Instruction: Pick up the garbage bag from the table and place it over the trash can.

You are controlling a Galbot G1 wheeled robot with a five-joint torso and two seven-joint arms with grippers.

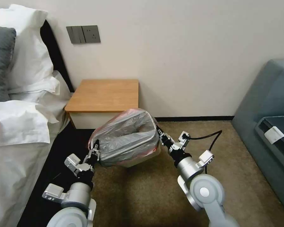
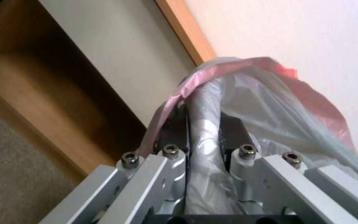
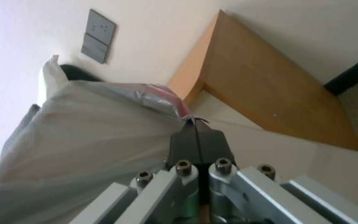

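The garbage bag (image 1: 126,138), crinkly grey plastic with a pinkish-red rim, is stretched wide between my two grippers just in front of the table (image 1: 104,94). My left gripper (image 1: 94,151) is shut on the bag's left edge. In the left wrist view its fingers (image 2: 179,130) pinch a fold of the bag (image 2: 270,105). My right gripper (image 1: 161,134) is shut on the right edge; its dark fingertips (image 3: 197,137) clamp the bag (image 3: 84,140). The trash can is mostly covered by the bag, with a cream strip (image 1: 143,159) showing beneath it. The table's top is bare.
A bed with white pillows (image 1: 19,110) runs along the left, close to my left arm. A grey sofa (image 1: 268,126) stands at the right. Brown carpet (image 1: 142,195) lies open between my arms. A switch panel (image 1: 83,34) is on the wall.
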